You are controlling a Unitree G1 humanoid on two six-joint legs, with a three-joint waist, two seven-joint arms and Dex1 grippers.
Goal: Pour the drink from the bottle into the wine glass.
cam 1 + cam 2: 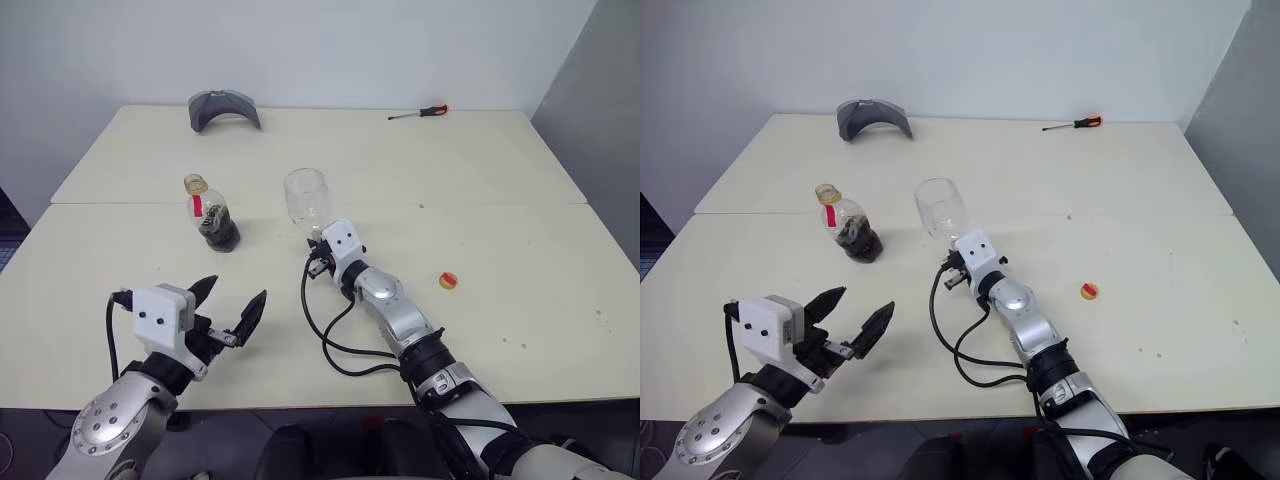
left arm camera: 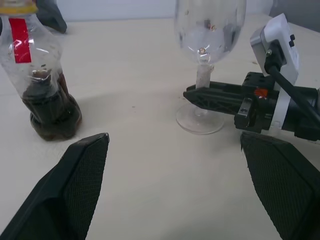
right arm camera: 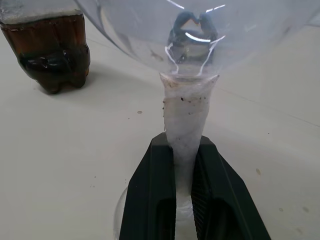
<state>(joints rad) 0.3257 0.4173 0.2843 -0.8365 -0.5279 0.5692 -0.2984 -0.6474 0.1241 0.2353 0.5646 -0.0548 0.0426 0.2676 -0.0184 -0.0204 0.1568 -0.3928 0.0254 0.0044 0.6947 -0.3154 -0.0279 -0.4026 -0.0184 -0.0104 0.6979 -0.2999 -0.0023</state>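
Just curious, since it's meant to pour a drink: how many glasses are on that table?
1. The wine glass stands near the table's middle, right of the bottle, its stem pinched in the right claw. None seems hidden.

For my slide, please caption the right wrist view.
Right gripper shut on the wine glass stem, bottle behind.

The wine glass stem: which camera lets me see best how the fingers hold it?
The right wrist view: the wine glass stem sits squeezed between the right gripper's two black fingers. The left wrist view shows that grip from the side, above the round foot. The eye views show mostly the bowl, with the stem hidden behind the gripper.
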